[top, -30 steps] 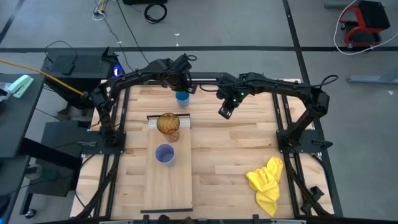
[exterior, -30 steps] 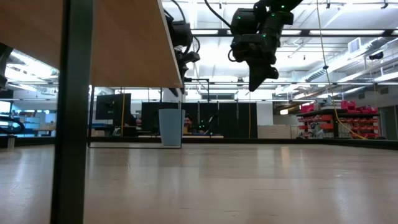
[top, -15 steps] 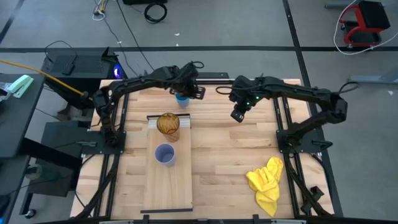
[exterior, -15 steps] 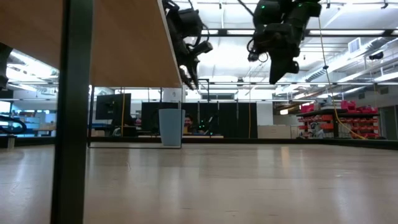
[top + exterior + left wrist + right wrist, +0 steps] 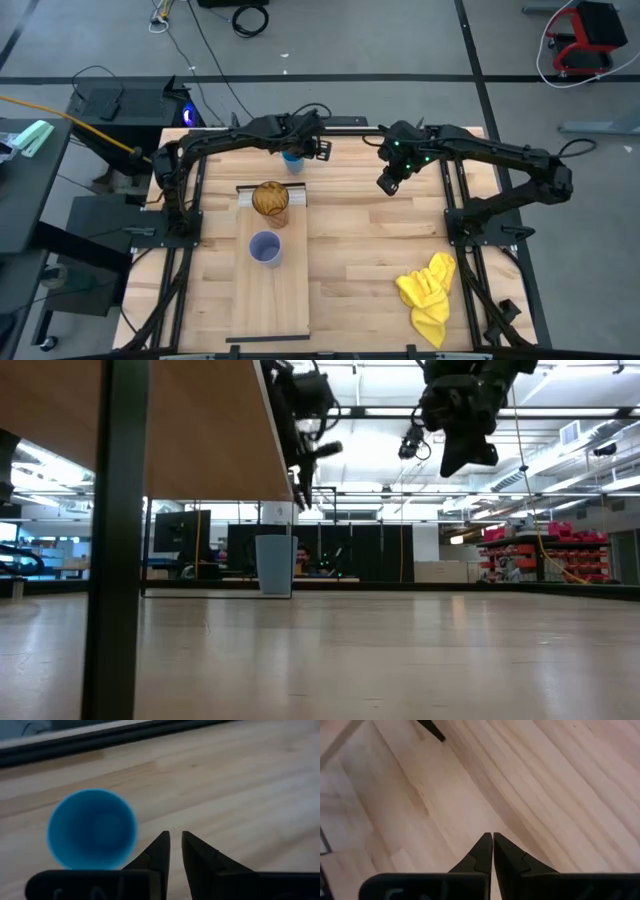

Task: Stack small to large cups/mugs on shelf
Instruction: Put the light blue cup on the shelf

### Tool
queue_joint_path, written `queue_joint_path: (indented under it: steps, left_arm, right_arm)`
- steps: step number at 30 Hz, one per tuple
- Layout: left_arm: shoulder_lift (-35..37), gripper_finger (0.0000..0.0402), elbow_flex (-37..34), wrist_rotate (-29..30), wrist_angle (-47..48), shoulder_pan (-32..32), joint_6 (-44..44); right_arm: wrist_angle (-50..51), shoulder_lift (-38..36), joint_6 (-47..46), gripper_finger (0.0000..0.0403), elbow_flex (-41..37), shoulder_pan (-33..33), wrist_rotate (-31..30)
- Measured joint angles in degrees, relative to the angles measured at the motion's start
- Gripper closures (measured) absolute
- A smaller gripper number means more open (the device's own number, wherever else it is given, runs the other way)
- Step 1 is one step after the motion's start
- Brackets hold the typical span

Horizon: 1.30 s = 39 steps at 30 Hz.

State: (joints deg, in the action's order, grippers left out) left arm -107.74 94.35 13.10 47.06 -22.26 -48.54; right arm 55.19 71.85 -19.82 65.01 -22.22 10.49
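Since a second ago my left tool (image 5: 172, 847) narrowed beside the blue cup (image 5: 92, 828), grasping nothing; right tool (image 5: 492, 845) clenched. Overhead: three cups, one shelf (image 5: 272, 300).

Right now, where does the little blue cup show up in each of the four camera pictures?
High view: blue cup near the table's far edge, just under the left claw.
Low view: blue cup standing on the table, a little left of the middle.
Left wrist view: blue cup seen from above, beside the claw's dark fingers, not between them.
Right wrist view: not in it.
Shared landmark: the left claw beside the cup.
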Motion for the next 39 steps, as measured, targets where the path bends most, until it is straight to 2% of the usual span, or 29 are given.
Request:
queue_joint_path:
  steps: [4, 8, 10, 14, 18, 24, 31, 39]
  left_arm:
    - [-1.8, 0.0344, 0.0, -0.1, 0.2, -0.2, -2.5]
    - [-4.6, 0.0335, 0.0, -7.0, -2.2, -0.1, -6.3]
    - [-5.0, 0.033, 0.1, -8.4, -3.1, -0.4, -7.1]
    - [-5.0, 0.0321, 3.0, -6.9, -3.0, -1.3, -10.0]
    - [-4.8, 0.0314, 8.2, -6.5, -1.5, -1.9, -9.0]
    - [-6.7, 0.0297, 13.4, -6.8, 8.9, -2.4, -9.7]
    - [-6.7, 0.027, 12.6, -6.5, 11.2, -2.9, -13.8]
    - [-8.7, 0.0255, 12.6, -7.4, 13.5, -2.9, -14.3]
  right_arm:
    - [0.0, -0.1, -1.3, 0.038, 0.0, 1.8, 0.0]
    - [0.2, -0.1, -0.4, 0.038, 0.0, 3.4, 0.0]
    - [0.6, -0.2, 1.9, 0.038, 0.0, 4.1, 0.0]
    - [1.4, -0.1, 5.9, 0.0379, 0.0, 5.2, 0.0]
    - [1.7, -0.1, 9.7, 0.037, 0.0, 6.2, 0.0]
    - [1.2, -0.1, 12.1, 0.0344, 0.0, 6.3, 0.0]
    - [0.3, -0.1, 12.8, 0.0325, 0.0, 6.4, 0.0]
    - [0.4, -0.1, 13.6, 0.0321, 0.0, 6.4, 0.0]
